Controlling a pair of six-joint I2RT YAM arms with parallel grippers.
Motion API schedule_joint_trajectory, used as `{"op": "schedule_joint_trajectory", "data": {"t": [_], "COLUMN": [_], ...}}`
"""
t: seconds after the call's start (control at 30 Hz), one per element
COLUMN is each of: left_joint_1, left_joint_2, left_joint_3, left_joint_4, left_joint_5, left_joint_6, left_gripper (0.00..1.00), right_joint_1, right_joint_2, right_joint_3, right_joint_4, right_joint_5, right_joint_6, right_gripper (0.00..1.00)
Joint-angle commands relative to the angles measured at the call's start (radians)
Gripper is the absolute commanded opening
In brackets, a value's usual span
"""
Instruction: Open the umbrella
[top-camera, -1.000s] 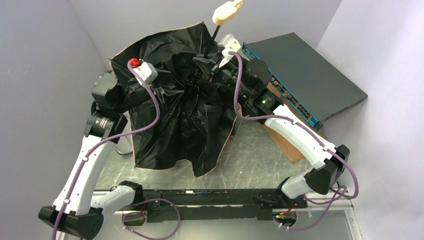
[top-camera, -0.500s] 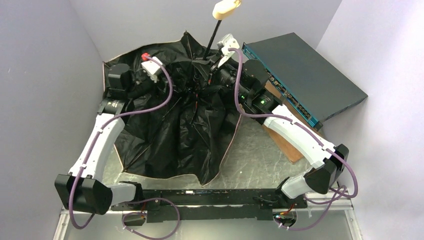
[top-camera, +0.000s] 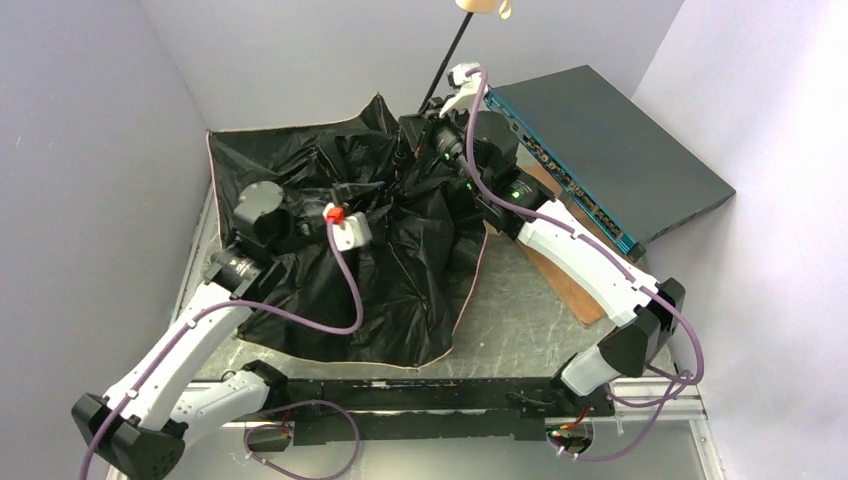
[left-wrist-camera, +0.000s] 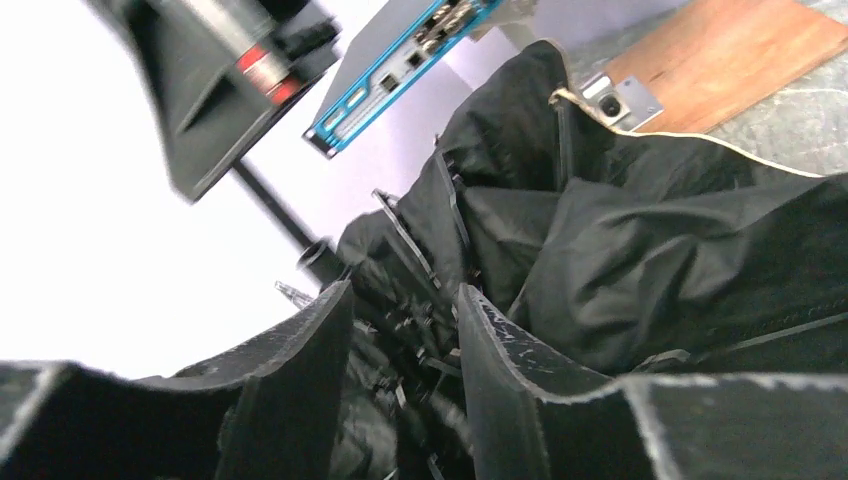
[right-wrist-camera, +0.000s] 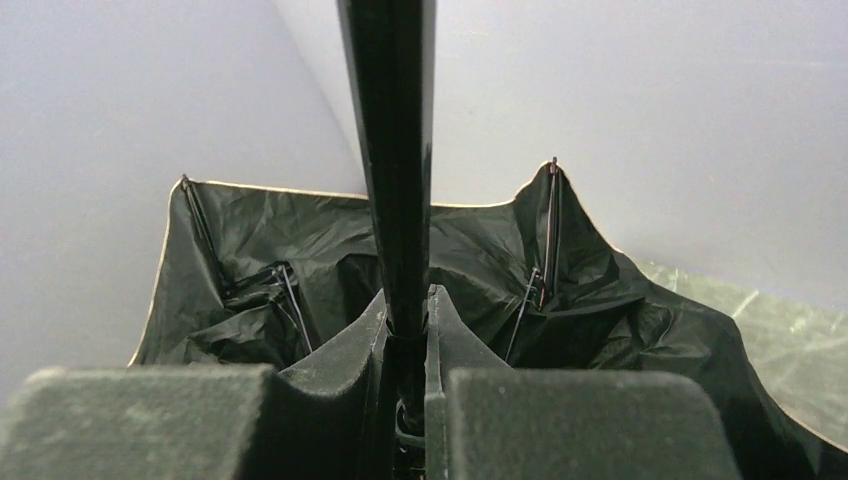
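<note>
The umbrella (top-camera: 300, 190) lies upside down on the table, black lining up, pale edge showing round the rim. Its dark shaft (top-camera: 447, 60) rises at the back to the cream handle (top-camera: 483, 6) at the top edge. My right gripper (top-camera: 415, 135) is shut on the shaft (right-wrist-camera: 390, 150) just above the hub, one finger either side (right-wrist-camera: 408, 292). My left gripper (top-camera: 385, 215) is over the middle of the canopy, pointing at the hub. In the left wrist view it is open (left-wrist-camera: 405, 290), with thin dark ribs (left-wrist-camera: 410, 240) showing in the gap between its fingers.
A dark flat box with a blue front (top-camera: 610, 140) stands at the back right, also in the left wrist view (left-wrist-camera: 400, 70). A wooden board (top-camera: 570, 280) lies beside it. Grey walls close in at the back and both sides.
My left arm swung from the back left of the canopy to its middle. The handle moved towards the back right as the shaft tilted. The canopy spread wider and flatter.
</note>
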Motion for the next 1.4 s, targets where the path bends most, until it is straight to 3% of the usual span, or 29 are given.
{"op": "schedule_joint_trajectory", "data": {"t": [0.0, 0.33, 0.53, 0.97, 1.07, 1.17, 1.37], "left_joint_1": [-0.131, -0.209, -0.238, -0.338, -0.338, -0.337, -0.299], "left_joint_2": [0.050, 0.185, 0.239, 0.301, 0.284, 0.213, 0.018], "left_joint_3": [0.012, 0.036, 0.023, -0.066, -0.061, -0.025, 0.059], "left_joint_4": [0.009, 0.065, 0.084, -0.110, -0.169, -0.213, -0.218], "left_joint_5": [-0.158, -0.342, -0.347, -0.281, -0.240, -0.201, -0.150], "left_joint_6": [0.222, 0.347, 0.390, 0.485, 0.439, 0.326, 0.018], "left_gripper": [0.46, 0.43, 0.42, 0.48, 0.54, 0.74, 0.81], "right_joint_1": [0.042, 0.122, 0.140, 0.149, 0.149, 0.150, 0.143], "right_joint_2": [0.018, 0.013, 0.040, 0.066, 0.059, 0.033, -0.075], "right_joint_3": [0.126, 0.093, 0.127, 0.175, 0.161, 0.111, -0.083], "right_joint_4": [-0.014, -0.001, -0.012, -0.032, 0.023, 0.092, 0.313], "right_joint_5": [0.214, 0.377, 0.382, 0.353, 0.329, 0.286, 0.175], "right_joint_6": [0.112, 0.088, 0.107, 0.105, 0.052, -0.027, -0.230], "right_gripper": [0.00, 0.00, 0.00, 0.00, 0.00, 0.00, 0.00]}}
